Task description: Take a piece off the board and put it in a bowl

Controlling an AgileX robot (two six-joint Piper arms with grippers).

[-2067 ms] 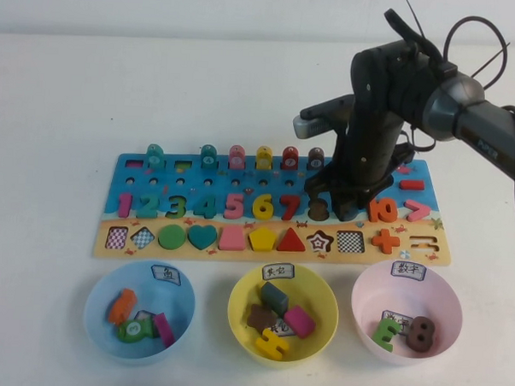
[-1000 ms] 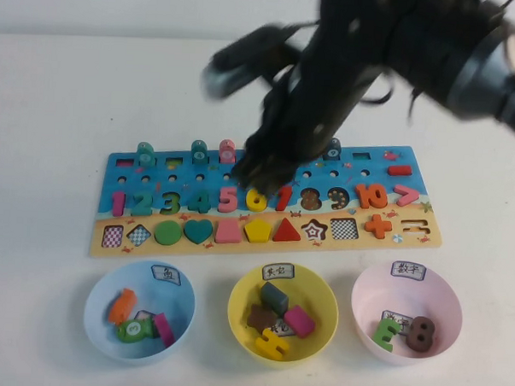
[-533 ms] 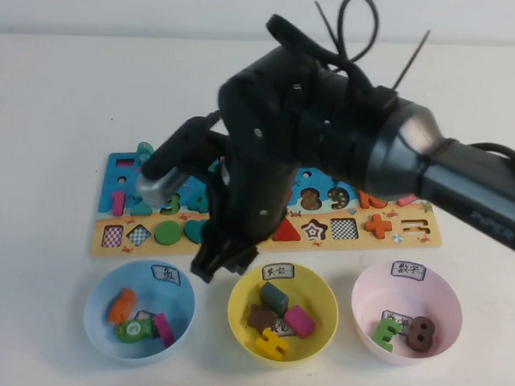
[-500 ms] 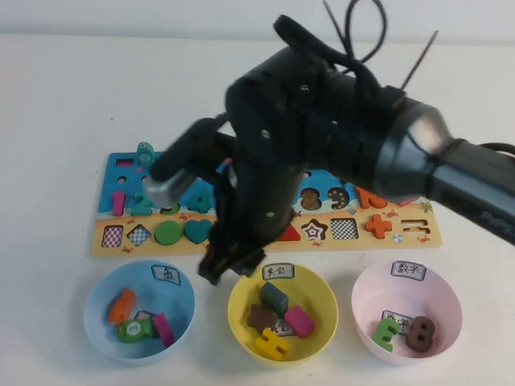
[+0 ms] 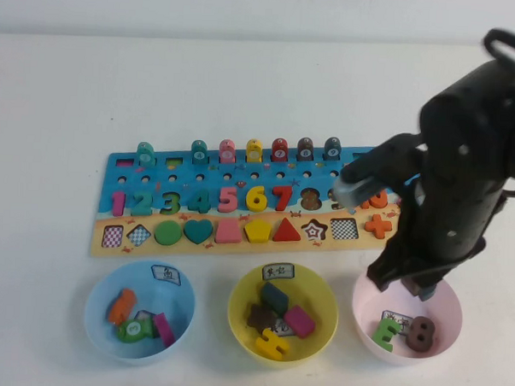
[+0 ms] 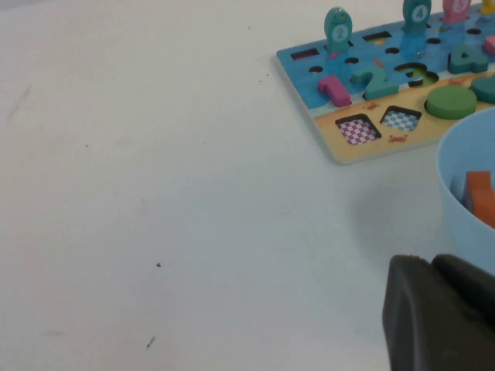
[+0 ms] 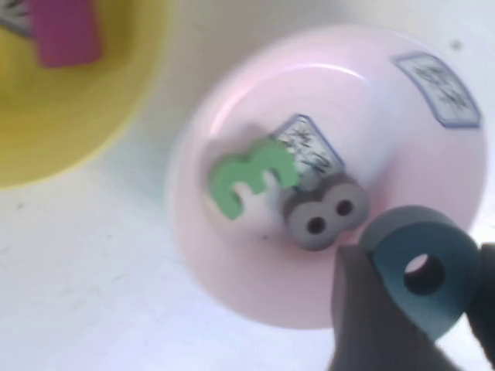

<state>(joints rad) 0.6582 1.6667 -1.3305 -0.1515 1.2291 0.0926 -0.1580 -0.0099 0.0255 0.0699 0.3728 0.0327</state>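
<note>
My right gripper (image 5: 410, 285) hangs over the pale pink bowl (image 5: 451, 328). In the right wrist view it (image 7: 425, 297) is shut on the slate grey-blue 9 (image 7: 421, 267), held above the bowl's (image 7: 232, 270) edge. A green 3 (image 7: 247, 182) and a brown 8 (image 7: 321, 216) lie inside the bowl. The long board (image 5: 108, 191) lies behind the bowls, its right end hidden by the arm. My left gripper (image 6: 433, 309) hangs above the table beside the light blue bowl (image 6: 456, 170), fingers together and empty.
A yellow bowl (image 5: 240, 308) with several pieces stands in the middle, and the light blue bowl (image 5: 94, 310) with pieces at the left. The board's (image 6: 340, 147) left end shows in the left wrist view. Bare white table lies behind the board.
My right arm has swung from above the gap between the blue and yellow bowls to the right, and now hangs over the pink bowl. The left arm has not moved.
</note>
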